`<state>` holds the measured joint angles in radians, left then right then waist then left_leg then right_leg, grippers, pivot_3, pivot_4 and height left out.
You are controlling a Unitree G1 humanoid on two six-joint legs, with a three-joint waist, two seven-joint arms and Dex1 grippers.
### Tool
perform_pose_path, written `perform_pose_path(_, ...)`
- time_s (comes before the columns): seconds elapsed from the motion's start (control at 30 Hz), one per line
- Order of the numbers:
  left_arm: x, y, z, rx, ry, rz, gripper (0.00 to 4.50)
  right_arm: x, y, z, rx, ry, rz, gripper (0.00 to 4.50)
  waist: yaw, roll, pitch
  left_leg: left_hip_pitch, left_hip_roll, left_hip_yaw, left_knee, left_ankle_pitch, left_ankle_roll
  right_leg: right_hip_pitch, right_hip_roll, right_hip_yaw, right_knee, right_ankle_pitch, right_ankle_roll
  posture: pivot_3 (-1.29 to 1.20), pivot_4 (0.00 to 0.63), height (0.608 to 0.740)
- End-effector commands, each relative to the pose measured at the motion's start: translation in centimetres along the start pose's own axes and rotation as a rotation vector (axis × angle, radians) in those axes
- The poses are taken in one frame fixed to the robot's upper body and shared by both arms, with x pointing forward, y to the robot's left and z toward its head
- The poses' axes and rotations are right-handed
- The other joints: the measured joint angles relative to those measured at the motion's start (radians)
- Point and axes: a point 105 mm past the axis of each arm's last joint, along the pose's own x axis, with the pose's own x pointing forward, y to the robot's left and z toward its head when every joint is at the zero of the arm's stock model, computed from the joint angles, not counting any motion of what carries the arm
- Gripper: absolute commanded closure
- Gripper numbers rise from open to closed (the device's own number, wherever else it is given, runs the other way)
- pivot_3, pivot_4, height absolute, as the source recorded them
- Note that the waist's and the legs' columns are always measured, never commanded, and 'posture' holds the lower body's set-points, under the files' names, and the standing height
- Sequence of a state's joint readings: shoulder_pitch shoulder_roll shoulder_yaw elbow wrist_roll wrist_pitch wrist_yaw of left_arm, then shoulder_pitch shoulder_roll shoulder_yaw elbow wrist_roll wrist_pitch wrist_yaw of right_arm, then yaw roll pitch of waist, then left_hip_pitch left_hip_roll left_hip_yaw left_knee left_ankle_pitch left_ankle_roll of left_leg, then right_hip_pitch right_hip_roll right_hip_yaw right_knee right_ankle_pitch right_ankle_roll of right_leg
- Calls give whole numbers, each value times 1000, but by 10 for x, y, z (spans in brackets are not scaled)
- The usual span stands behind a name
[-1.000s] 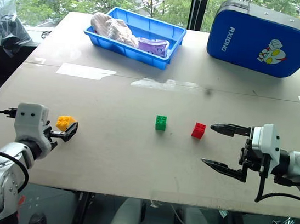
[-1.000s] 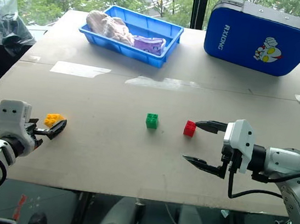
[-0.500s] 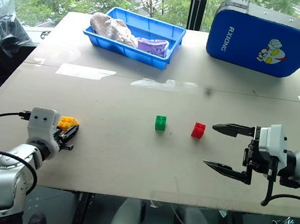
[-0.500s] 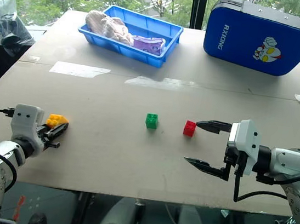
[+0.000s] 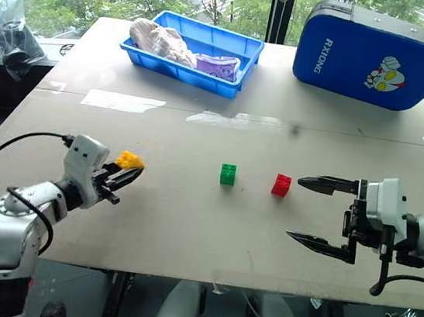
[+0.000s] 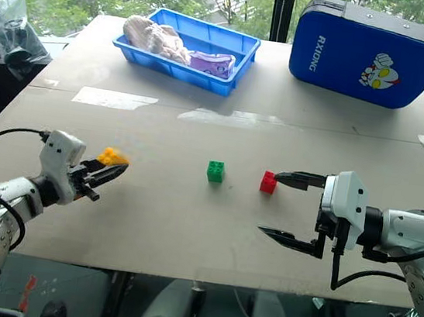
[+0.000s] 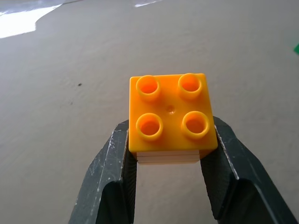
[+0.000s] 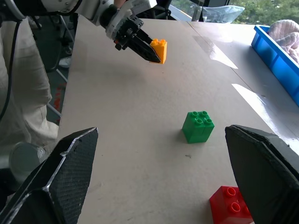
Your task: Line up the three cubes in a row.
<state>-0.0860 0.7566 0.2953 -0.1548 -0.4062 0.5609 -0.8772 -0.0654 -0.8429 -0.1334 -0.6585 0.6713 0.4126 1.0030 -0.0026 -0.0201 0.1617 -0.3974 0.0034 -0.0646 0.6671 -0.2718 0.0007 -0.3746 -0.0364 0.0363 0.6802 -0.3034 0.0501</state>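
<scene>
The left gripper (image 5: 127,172) pinches the yellow-orange brick (image 5: 129,160) between its fingers (image 7: 112,172), holding it above the table (image 5: 172,224) near the left edge. The right gripper (image 5: 322,216) hangs with fingers spread wide, just right of the red brick (image 5: 280,185). The green brick (image 5: 228,174) sits left of the red one, near it but apart.

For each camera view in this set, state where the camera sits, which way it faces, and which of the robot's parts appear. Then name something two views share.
Head views: from the head, forward and down over the table; left gripper and right gripper show.
Left wrist view: along its fingers, clamped on the yellow-orange cube.
Right wrist view: between its open fingers, toward the green cube and red cube.
Shared: both wrist views show the yellow-orange cube.
</scene>
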Motion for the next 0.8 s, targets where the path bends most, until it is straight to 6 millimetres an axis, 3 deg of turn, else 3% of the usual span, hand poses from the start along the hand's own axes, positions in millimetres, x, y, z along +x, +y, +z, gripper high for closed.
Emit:
perform_pose_path(0.03,11,-4,8,76,28,-184,3210,-2,1,16,-42,-47,-37,0,-4,0,0,0,0,0,0,0,0,0,0,0,0,0,0,0,150,740)
perform_pose_path(0.37,63,0,17,296,146,-515,3210,-8,10,34,-15,-145,-200,0,-12,0,0,-2,-1,1,0,0,0,-1,1,1,0,0,0,0,150,740)
perform_pose_path(0.8,64,-4,22,480,193,-707,3210,-12,22,27,16,-88,-258,0,-14,0,0,-2,-1,1,1,0,0,-1,2,0,0,0,0,0,150,740)
